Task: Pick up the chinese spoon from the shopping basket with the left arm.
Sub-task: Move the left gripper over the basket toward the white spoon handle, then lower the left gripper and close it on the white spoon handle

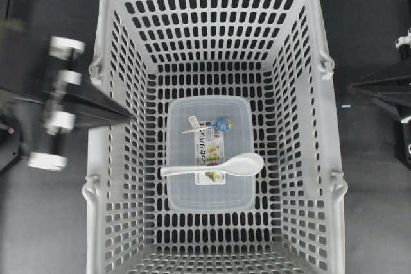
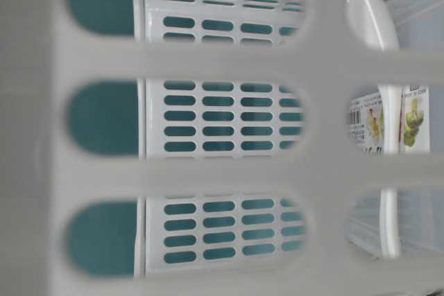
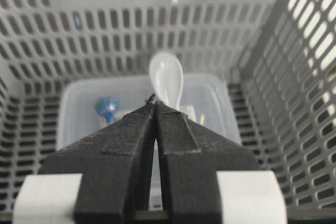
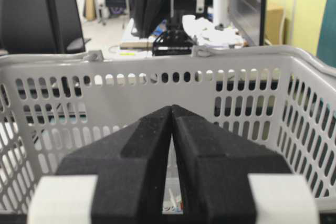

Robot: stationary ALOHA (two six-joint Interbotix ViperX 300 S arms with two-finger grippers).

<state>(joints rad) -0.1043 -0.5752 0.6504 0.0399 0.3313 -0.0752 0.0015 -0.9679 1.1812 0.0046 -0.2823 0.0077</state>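
Inside the shopping basket, the chinese spoon is laid flat on the clear lidded container, bowl toward 3 o'clock. Untouched, it is found toward 4 o'clock from the left gripper, whose fingers are pressed together on nothing, tip over the basket's left wall.

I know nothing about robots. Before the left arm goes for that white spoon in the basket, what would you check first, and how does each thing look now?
1. Chinese spoon in sight, lying on the clear container: ok.
2. Nothing covering the spoon: ok.
3. Left gripper open to grasp: not ok, shut.
4. Left gripper over the shopping basket rim: ok.
5. Right gripper outside the basket: ok.
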